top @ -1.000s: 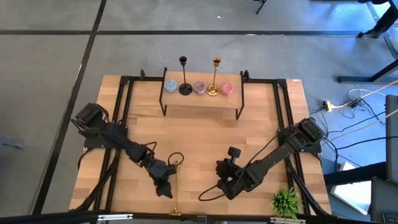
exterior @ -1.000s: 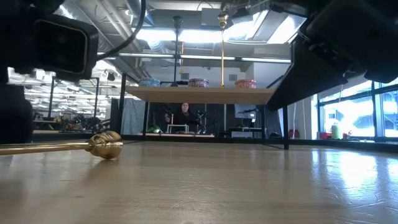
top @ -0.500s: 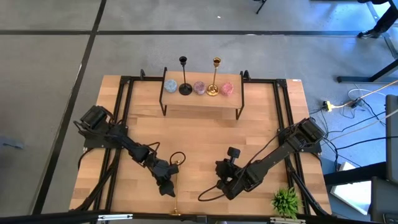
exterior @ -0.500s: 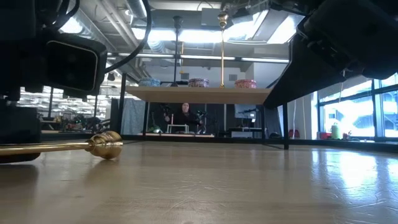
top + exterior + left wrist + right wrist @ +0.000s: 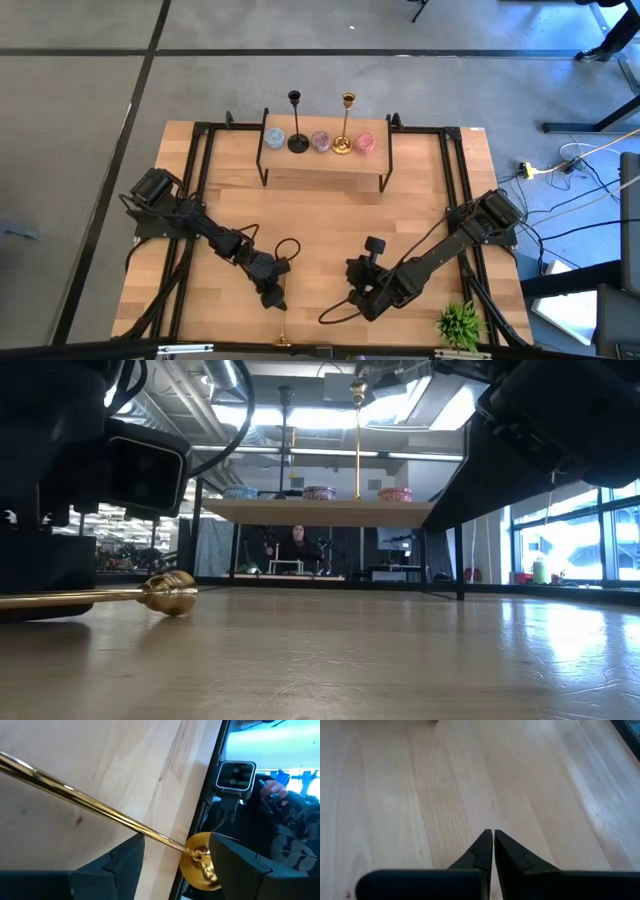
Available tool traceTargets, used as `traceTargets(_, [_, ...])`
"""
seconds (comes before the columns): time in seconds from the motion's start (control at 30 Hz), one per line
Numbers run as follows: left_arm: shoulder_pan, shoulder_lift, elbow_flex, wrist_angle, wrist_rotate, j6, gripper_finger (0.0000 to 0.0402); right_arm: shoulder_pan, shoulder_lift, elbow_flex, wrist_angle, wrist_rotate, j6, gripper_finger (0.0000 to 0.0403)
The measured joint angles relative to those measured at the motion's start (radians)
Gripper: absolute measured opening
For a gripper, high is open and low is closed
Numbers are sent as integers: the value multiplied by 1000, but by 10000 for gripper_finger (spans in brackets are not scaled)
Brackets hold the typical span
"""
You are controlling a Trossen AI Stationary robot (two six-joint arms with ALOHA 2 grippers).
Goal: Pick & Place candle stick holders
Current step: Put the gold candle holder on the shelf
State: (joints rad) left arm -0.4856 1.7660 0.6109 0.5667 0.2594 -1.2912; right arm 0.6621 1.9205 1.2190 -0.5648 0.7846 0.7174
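Observation:
One gold candle stick holder (image 5: 283,330) lies flat on the table near the front edge. Its round base (image 5: 200,865) is toward that edge and its top cup (image 5: 170,593) points away from it. My left gripper (image 5: 175,845) is open and low over the holder. Its fingers stand on either side of the stem (image 5: 100,807) near its middle, and I see no touch. A black holder (image 5: 296,120) and a second gold holder (image 5: 345,122) stand upright on the raised shelf (image 5: 325,165) at the far side. My right gripper (image 5: 493,837) is shut over bare wood at the front right.
Three small round jars (image 5: 321,140) sit on the shelf between and beside the upright holders. A small green plant (image 5: 460,322) stands at the front right corner. Black frame rails (image 5: 195,190) run along the table's left and right sides. A person sits in the room behind the shelf (image 5: 297,545).
My left gripper has gone a little toward the table's right and down, so it now stands over the lying gold holder's stem. The holder has stayed where it was.

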Motion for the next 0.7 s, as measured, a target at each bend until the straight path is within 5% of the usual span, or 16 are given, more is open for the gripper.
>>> traceTargets(0.7, [48, 8, 5, -19, -81, -47, 219, -2, 0, 0, 8, 0, 0, 21])
